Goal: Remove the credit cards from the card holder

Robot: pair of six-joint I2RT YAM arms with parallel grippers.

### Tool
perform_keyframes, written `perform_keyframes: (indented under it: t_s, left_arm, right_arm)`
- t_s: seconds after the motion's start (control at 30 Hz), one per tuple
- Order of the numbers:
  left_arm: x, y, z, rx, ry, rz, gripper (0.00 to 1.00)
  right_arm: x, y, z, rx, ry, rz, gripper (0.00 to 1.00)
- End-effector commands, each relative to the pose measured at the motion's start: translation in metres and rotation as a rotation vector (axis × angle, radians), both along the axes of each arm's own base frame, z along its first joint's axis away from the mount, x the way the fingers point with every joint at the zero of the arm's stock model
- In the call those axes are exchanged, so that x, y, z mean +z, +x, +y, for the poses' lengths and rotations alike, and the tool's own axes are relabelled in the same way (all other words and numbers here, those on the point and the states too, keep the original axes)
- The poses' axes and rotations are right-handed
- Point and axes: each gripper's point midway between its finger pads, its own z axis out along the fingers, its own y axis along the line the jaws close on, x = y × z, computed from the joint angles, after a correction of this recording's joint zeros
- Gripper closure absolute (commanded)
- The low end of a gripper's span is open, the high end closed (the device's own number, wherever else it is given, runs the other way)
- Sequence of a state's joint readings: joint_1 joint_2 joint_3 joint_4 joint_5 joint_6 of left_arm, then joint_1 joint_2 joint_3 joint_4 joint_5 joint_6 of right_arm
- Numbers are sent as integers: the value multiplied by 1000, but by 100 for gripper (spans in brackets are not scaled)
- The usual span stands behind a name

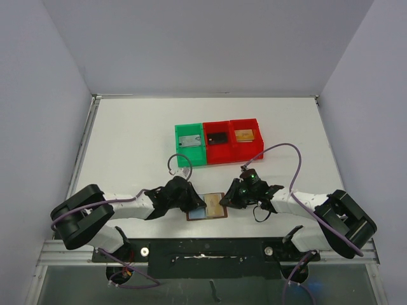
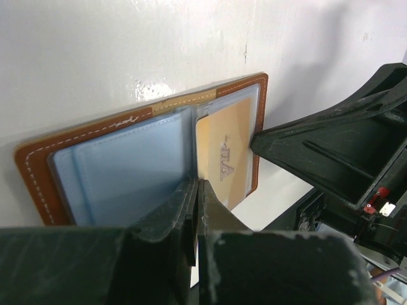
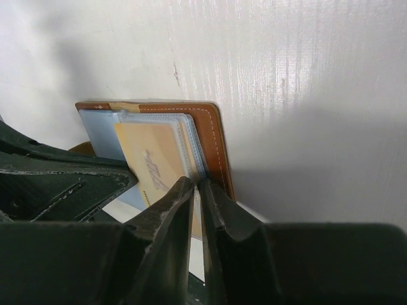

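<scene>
The brown card holder (image 1: 206, 207) lies open on the table between my two grippers, with its pale blue-grey pockets facing up (image 2: 121, 168). A gold-yellow credit card (image 2: 226, 149) sits in its right-hand clear pocket. My left gripper (image 2: 196, 185) is shut at the holder's middle fold. My right gripper (image 3: 198, 184) is shut at the right edge of the gold card's pocket, beside the holder's brown border (image 3: 213, 136). In the top view the left gripper (image 1: 193, 202) and the right gripper (image 1: 227, 198) flank the holder.
A green bin (image 1: 191, 146) and two red bins (image 1: 219, 143) (image 1: 247, 137) stand in a row behind the holder, each with a card-like item inside. The right arm's black finger (image 2: 318, 152) fills the right side of the left wrist view. Cables loop over both arms.
</scene>
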State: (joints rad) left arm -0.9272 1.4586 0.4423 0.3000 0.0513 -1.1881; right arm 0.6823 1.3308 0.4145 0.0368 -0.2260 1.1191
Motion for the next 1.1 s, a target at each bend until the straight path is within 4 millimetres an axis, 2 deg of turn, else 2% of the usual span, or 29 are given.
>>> perform_keyframes:
  t_s: [0.0, 0.33, 0.5, 0.63, 0.77, 0.8, 0.9, 0.97, 1.07]
  left_arm:
    - [1, -2, 11, 4, 37, -24, 100]
    - [1, -3, 13, -2, 44, -26, 100]
    - [4, -2, 8, -14, 30, -30, 100]
    - [7, 0, 6, -20, 28, -40, 100]
    - [8, 0, 5, -27, 30, -41, 100]
    - [8, 0, 5, -30, 30, -42, 100]
    - [8, -1, 5, -34, 32, -41, 100]
    - [7, -1, 5, -36, 33, -41, 100]
    - [7, -1, 3, -48, 34, -40, 100]
  right_arm:
    - [-23, -17, -19, -1, -98, 63, 86]
    - [-19, -14, -16, 12, -95, 49, 86]
    - [7, 1, -10, 34, -72, -36, 82]
    - [40, 31, -21, 13, -139, -131, 68]
    - [70, 76, -61, -76, -237, -190, 65]
    - [84, 91, -71, -101, -256, -220, 62]
    - [105, 125, -100, -150, -336, -286, 52]
    - [112, 146, -109, -143, -372, -319, 45]
    - [120, 172, -111, -122, -401, -346, 43]
